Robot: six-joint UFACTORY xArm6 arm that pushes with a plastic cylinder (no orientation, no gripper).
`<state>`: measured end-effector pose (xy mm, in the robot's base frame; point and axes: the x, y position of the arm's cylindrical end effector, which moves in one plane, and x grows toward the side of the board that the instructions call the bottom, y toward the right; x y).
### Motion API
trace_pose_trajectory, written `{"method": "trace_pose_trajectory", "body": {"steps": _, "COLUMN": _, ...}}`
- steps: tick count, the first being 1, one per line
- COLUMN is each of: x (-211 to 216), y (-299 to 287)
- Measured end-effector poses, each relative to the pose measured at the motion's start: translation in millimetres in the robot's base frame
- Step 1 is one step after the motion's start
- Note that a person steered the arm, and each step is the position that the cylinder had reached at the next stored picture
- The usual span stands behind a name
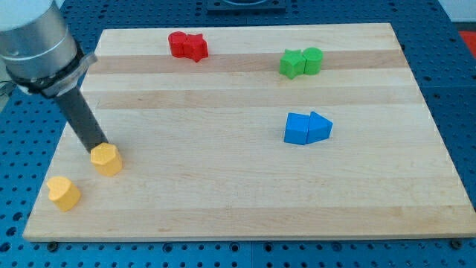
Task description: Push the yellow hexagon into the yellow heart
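A: Setting?
B: Lab bench, robot test rig. Pale wooden board point(245, 186) laid flat on a blue perforated base point(457, 112), rows of small holes in it, visible at the view's edges.
A: Other evidence?
B: Grey cylindrical robot arm point(33, 41) at the view's top left, ending in a dark rod. Small plastic blocks in sorted colours: red pair point(187, 45), green pair point(300, 62), blue pair point(307, 128). Nothing domestic.
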<state>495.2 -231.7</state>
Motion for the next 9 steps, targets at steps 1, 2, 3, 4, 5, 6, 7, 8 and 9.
{"method": "trace_pose_trajectory", "body": {"steps": 1, "x": -4.5, "y": 7.4}}
{"method": "trace_pose_trajectory", "body": {"steps": 2, "x": -32.3, "y": 28.2}}
{"method": "trace_pose_trajectory", "body": {"steps": 3, "x": -27.0, "y": 41.5}}
{"method": "trace_pose_trajectory", "body": {"steps": 4, "x": -10.6, "y": 38.8}}
{"method": "trace_pose_trajectory", "body": {"steps": 5, "x": 0.4, "y": 27.8}}
{"method": "trace_pose_trajectory", "body": {"steps": 6, "x": 6.4, "y": 16.4}}
{"method": "trace_pose_trajectory", "body": {"steps": 7, "x": 12.8, "y": 5.8}}
{"method": "trace_pose_trajectory", "body": {"steps": 8, "x": 13.3, "y": 34.7}}
{"method": "trace_pose_trajectory", "body": {"steps": 9, "x": 23.8, "y": 60.8}}
